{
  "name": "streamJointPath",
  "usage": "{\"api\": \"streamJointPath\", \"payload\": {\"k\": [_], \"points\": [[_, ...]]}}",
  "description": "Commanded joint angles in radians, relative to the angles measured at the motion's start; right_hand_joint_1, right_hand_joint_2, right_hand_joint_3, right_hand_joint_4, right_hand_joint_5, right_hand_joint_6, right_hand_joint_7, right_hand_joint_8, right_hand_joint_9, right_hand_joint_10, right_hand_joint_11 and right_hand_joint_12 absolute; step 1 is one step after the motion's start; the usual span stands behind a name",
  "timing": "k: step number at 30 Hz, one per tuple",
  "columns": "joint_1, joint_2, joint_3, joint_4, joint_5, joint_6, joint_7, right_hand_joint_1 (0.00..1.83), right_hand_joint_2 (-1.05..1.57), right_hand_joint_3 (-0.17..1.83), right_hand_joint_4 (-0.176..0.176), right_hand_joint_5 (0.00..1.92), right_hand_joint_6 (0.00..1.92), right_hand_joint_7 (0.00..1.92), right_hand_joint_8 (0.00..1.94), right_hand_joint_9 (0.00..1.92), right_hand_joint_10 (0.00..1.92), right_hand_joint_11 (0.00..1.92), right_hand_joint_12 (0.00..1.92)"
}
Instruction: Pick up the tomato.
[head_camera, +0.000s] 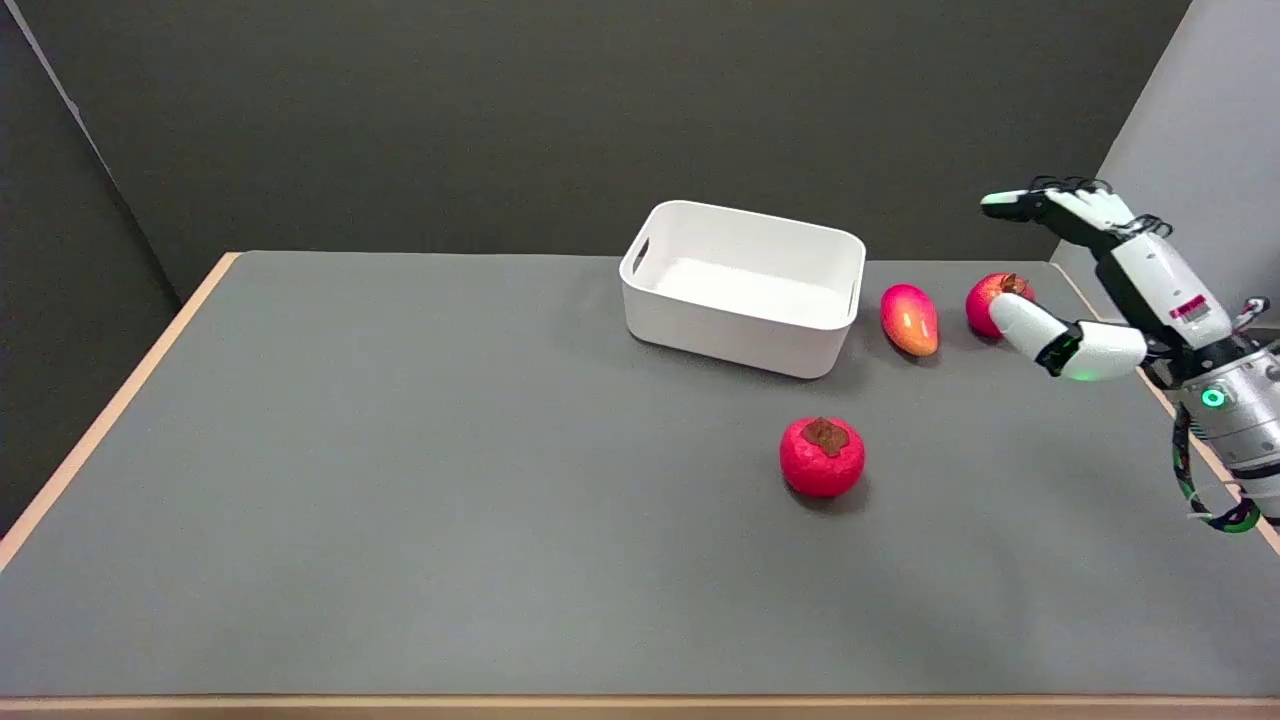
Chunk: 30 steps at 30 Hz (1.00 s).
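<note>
None of the picking up is done yet, going by how things lie. The tomato (822, 457) sits on the grey table (400, 480), alone in the open middle area, in front of the white bin (742, 288) and apart from it. Its brown stalk cap faces up and nothing touches it.

The right hand (1095, 290) hangs in the air at the right edge of the table, well apart from the tomato and farther back. Its fingers are spread with the thumb held away from them, and it holds nothing. The thumb overlaps a red fruit (990, 303) in the picture; whether it touches that fruit I cannot tell, though the hand seems to float above it. A red-and-orange mango (909, 319) lies between that fruit and the bin.

What is left, in my judgement, is the whole job: bring the hand forward and to the left until it is over the tomato, lower it, close the fingers round the fruit, and lift. The round red fruit under the thumb looks much like the target, so there is some risk of taking the wrong one.
</note>
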Motion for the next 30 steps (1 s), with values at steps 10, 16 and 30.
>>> {"api": "streamJointPath", "payload": {"k": [10,16,30], "points": [[0.023,-0.012,-0.073,0.421,-0.296,-0.476,0.156,0.44,0.60,0.88,0.075,0.34,0.64,0.45,0.52,0.23,0.83,0.06,1.29],[0.034,-0.028,-0.095,0.476,-0.370,-0.548,0.156,0.46,0.60,0.88,0.075,0.33,0.62,0.45,0.52,0.23,0.83,0.06,1.29],[0.006,-0.048,-0.210,0.465,-0.477,-0.598,0.096,0.44,0.60,0.86,0.068,0.30,0.56,0.39,0.46,0.19,0.80,0.04,1.24]]}}
